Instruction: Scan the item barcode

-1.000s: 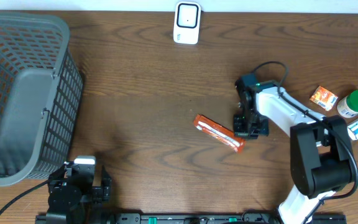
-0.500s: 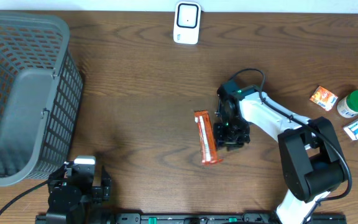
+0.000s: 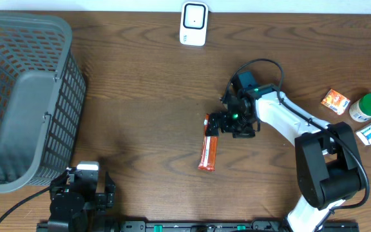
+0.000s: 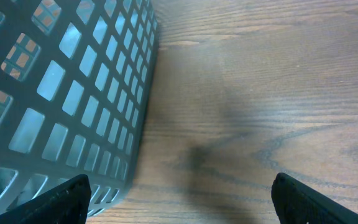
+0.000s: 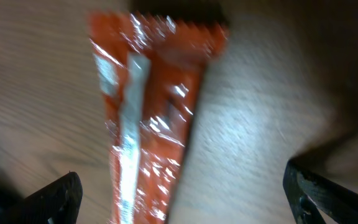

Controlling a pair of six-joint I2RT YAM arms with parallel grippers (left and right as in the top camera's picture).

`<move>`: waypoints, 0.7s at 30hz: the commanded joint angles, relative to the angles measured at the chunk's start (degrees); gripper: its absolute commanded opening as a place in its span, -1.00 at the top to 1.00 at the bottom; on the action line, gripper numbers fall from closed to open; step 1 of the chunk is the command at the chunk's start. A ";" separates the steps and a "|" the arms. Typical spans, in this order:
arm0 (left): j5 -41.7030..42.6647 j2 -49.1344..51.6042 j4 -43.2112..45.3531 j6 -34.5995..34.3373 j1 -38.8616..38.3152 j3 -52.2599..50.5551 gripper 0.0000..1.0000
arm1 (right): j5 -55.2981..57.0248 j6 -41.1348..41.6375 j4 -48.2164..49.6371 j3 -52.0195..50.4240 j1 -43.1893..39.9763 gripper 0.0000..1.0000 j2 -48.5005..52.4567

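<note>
Right end effector (image 5: 191,196) is hovering wide open, empty, over orange snack wrapper (image 3: 209,151); left end effector (image 4: 185,202) is gaping, empty, beside basket (image 4: 61,93).

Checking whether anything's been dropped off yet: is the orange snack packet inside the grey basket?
No, the orange snack packet lies flat on the wooden table, well apart from the grey basket.

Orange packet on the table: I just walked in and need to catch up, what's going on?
The right gripper hangs open at one end of the orange packet, which lies flat on the table, not held. The white scanner sits apart at the far edge. The left gripper rests open beside the grey basket.
</note>
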 commanded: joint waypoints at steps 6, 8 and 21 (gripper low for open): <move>0.35 -0.24 0.00 -0.48 0.22 -0.07 -0.84 | -1.57 6.21 2.34 0.48 3.63 -0.99 8.63; 0.31 -0.24 -0.02 0.24 0.22 -0.07 -0.84 | 0.42 7.58 2.93 0.48 4.72 -0.95 11.54; 0.33 -0.24 -0.02 0.15 0.22 -0.07 -0.84 | 10.56 11.47 0.87 0.52 5.53 0.98 12.92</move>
